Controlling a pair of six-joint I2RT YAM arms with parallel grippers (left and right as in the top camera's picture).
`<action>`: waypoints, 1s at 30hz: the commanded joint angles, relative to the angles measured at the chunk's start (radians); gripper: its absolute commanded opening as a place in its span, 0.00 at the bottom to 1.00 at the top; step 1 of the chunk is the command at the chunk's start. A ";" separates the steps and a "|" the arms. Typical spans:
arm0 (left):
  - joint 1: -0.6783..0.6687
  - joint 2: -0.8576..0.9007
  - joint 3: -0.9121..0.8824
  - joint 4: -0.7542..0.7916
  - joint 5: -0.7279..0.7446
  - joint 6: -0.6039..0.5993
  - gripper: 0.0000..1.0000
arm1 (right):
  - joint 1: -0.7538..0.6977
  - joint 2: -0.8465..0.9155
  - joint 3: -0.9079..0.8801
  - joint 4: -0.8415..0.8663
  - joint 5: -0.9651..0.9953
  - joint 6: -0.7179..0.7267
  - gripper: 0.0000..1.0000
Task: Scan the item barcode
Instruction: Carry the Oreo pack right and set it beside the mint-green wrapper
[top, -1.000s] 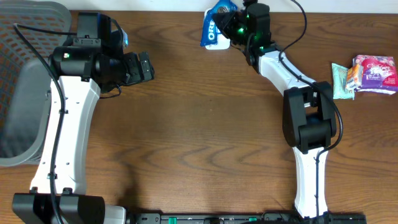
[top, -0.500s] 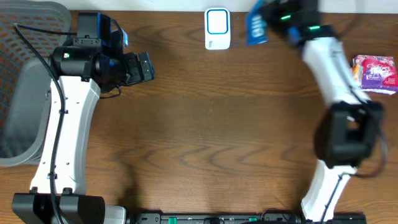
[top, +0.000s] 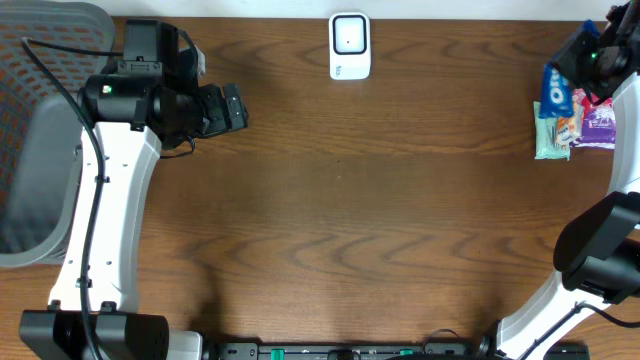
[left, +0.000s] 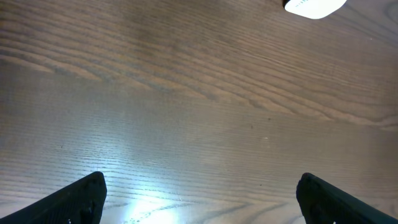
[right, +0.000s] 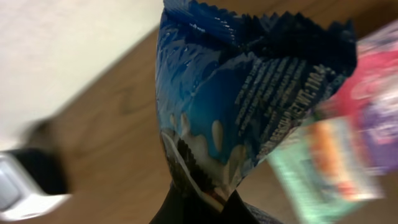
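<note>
The item is a blue Oreo packet (top: 556, 93), and my right gripper (top: 592, 62) is shut on its lower end at the table's far right edge. In the right wrist view the packet (right: 242, 93) hangs crumpled in front of the camera, pinched by the right gripper (right: 208, 202). The white barcode scanner (top: 349, 45) lies at the back middle of the table; it also shows blurred as the scanner (right: 25, 180) at the left of that view. My left gripper (top: 228, 108) stands open and empty over bare wood, its fingers (left: 81, 200) far apart.
A green packet (top: 548, 132) and a pink-purple packet (top: 603, 120) lie under and beside the held item at the right edge. A grey mesh basket (top: 40, 150) stands on the table's left side. The scanner (left: 314, 6) peeks in at the top of the left wrist view.
My right arm has swung from the scanner to the far right, carrying the Oreo packet over to the other packets. The left arm has not moved.
</note>
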 joint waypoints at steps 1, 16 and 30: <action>0.002 0.002 -0.003 0.000 -0.010 0.013 0.98 | -0.002 -0.007 0.000 0.008 0.100 -0.175 0.01; 0.002 0.002 -0.003 0.000 -0.010 0.013 0.98 | -0.004 0.138 0.000 -0.039 0.214 -0.148 0.08; 0.002 0.002 -0.003 0.000 -0.010 0.013 0.98 | -0.030 -0.010 0.004 -0.099 0.327 -0.137 0.64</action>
